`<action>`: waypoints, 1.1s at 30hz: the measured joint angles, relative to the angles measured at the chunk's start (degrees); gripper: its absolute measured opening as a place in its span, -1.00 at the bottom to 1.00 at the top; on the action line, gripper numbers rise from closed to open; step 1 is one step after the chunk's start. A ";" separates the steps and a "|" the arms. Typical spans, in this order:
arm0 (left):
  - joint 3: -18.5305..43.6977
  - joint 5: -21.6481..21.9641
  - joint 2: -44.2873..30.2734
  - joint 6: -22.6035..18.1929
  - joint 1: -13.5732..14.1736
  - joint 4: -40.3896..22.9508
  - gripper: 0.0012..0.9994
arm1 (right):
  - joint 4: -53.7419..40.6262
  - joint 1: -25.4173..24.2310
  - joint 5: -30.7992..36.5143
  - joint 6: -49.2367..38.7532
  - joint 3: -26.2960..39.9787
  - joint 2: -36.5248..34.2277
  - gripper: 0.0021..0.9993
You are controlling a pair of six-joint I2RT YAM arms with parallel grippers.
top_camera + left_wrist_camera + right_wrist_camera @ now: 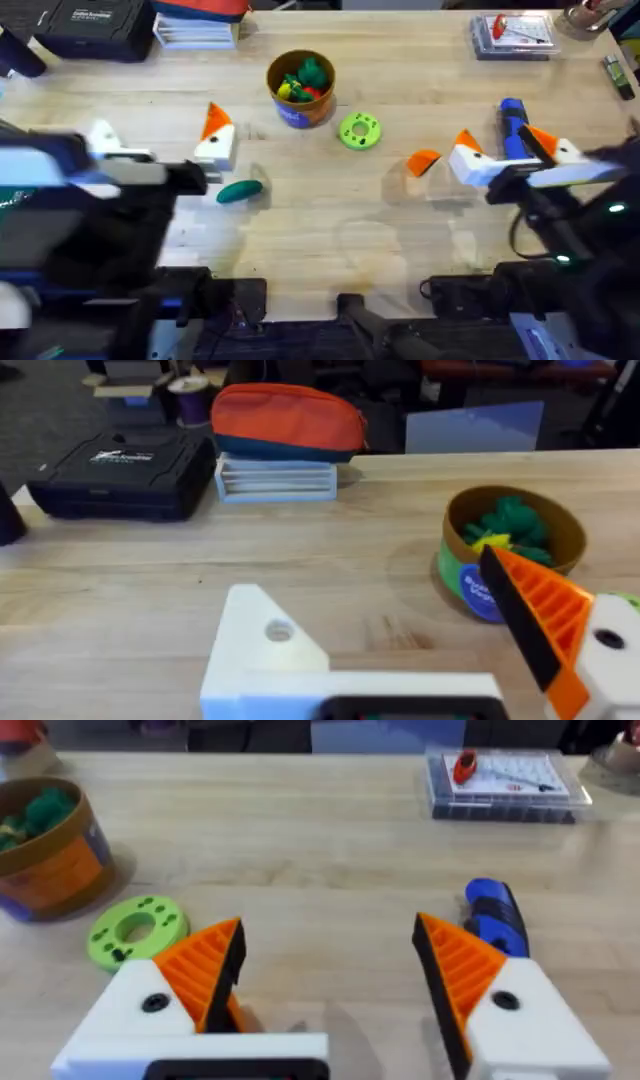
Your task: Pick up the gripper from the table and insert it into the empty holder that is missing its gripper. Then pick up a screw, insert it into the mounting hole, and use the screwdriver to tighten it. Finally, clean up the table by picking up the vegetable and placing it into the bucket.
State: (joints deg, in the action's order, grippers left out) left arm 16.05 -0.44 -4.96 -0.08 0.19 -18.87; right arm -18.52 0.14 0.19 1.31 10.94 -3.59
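The tabletop is pale blond wood with faint plank seams. The vegetable is dark green. At its 2 o'clock, the bucket is mustard yellow with a blue label, holding green and yellow toys. The ring is lime green. The loose gripper is orange. The screwdriver is blue. The right pincer has orange ribbed pads on white mounts. The holder is plain white.

Dark grey floor lies beyond the table's far edge.
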 joint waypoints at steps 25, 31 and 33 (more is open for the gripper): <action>37.65 -13.22 -49.86 -14.21 0.04 -51.04 -0.47 | -35.27 0.00 -0.09 -0.27 37.96 -25.19 0.99; 37.65 -17.36 -49.67 -15.65 1.58 -47.06 0.54 | -35.92 0.00 -0.09 -0.27 37.96 -25.18 0.99; 37.65 -20.83 -49.70 -15.69 3.32 -43.47 0.94 | -36.70 0.00 -0.09 -0.25 37.96 -25.17 0.99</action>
State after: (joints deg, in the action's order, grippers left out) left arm 53.69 -21.27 -54.65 -15.77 3.50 -62.33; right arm -55.22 0.14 0.10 1.06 48.90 -28.75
